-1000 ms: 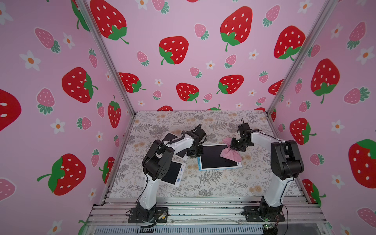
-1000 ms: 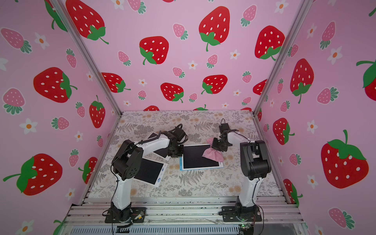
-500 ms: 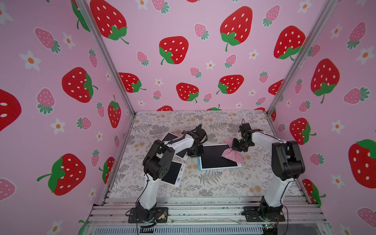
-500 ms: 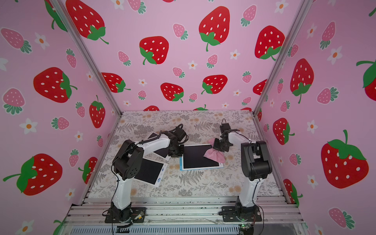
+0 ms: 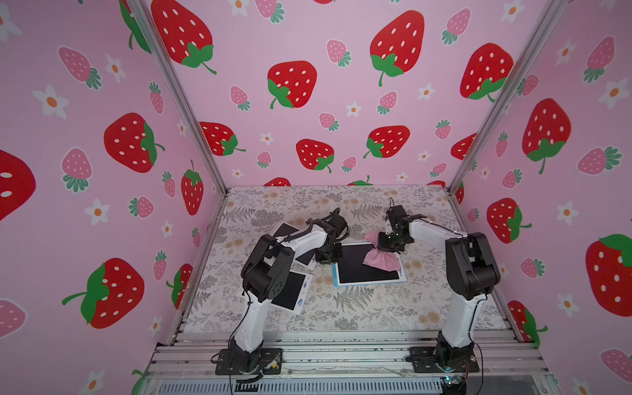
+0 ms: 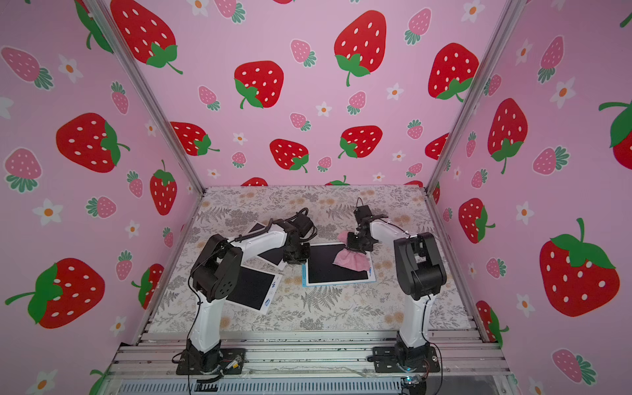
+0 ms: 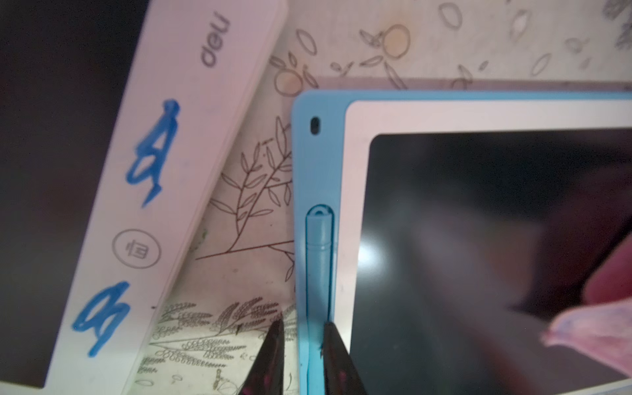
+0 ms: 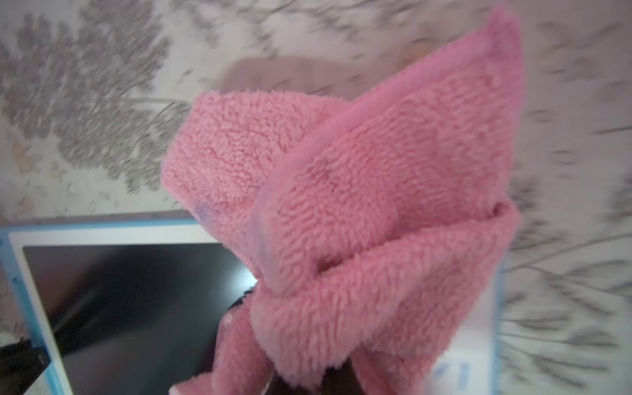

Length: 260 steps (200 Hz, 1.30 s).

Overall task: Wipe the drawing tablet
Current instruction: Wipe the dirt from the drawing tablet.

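Inside the strawberry-papered pink booth, the leaf-printed grey worktop (image 5: pixel 359 307) carries everything I need. My right gripper (image 5: pixel 388 244) has its jaws pressed together on a bunch of the fluffy pink microfibre cloth (image 5: pixel 381 260); in the right wrist view the cloth (image 8: pixel 359 205) fans out from the pinch and hides the jaw tips. Its loose skirt lies on the far right part of the blue-framed drawing tablet with the black screen (image 5: pixel 359 270), near the strip of the white border on that side where I can just make out small blue marks (image 8: pixel 451 371). My left gripper (image 7: pixel 301 328) has its jaws narrowly spread, straddling the tablet's blue left edge where the light-blue stylus (image 7: pixel 319 256) sits in its slot; I judge it is bracing that edge, though whether it truly clamps I cannot tell. The relation that matters: the tablet's long axis runs left to right, and most of the bare screen lies leftward from the cloth, toward the left arm. The right arm is the nearer one for the wiping stroke. Two other white-bordered tablets (image 5: pixel 290 290) (image 5: pixel 304 258) lie under the left arm, well clear of the cloth.
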Available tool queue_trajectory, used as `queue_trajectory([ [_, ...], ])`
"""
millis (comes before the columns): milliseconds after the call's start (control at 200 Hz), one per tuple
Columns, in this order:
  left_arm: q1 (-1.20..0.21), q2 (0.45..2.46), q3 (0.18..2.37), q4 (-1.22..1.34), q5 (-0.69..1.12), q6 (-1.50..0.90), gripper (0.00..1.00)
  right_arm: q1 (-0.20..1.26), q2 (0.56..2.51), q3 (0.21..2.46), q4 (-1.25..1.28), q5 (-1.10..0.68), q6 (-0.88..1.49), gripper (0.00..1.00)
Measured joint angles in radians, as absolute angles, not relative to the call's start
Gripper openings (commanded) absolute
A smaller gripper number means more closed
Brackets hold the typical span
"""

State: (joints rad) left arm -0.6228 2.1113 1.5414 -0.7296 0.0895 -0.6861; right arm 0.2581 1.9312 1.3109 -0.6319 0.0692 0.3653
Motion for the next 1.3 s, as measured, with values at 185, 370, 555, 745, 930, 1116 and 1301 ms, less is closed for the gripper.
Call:
queue_trajectory([
  [185, -0.623, 2.111, 1.542, -0.73, 0.09, -0.686, 0.21, 0.25, 1.918, 1.292, -0.618, 0.139, 0.34, 0.0],
  [370, -0.623, 2.111, 1.542, -0.73, 0.091, -0.687, 0.2, 0.366, 1.94, 1.319, -0.615, 0.161, 0.346, 0.0],
  [555, -0.622, 2.111, 1.542, -0.729, 0.094, -0.69, 0.2, 0.262, 1.929, 1.302, -0.601, 0.115, 0.342, 0.0],
  [745, -0.622, 2.111, 1.542, -0.729, 0.095, -0.691, 0.2, 0.326, 1.935, 1.31, -0.594, 0.118, 0.339, 0.0],
  [930, -0.622, 2.11, 1.538, -0.729, 0.095, -0.694, 0.2, 0.317, 1.952, 1.335, -0.597, 0.122, 0.354, 0.0],
  [1116, -0.622, 2.104, 1.529, -0.726, 0.096, -0.698, 0.19, 0.262, 1.946, 1.324, -0.589, 0.107, 0.339, 0.0],
  [1301, -0.622, 2.104, 1.528, -0.725, 0.097, -0.701, 0.19, 0.413, 1.95, 1.332, -0.582, 0.152, 0.333, 0.0],
])
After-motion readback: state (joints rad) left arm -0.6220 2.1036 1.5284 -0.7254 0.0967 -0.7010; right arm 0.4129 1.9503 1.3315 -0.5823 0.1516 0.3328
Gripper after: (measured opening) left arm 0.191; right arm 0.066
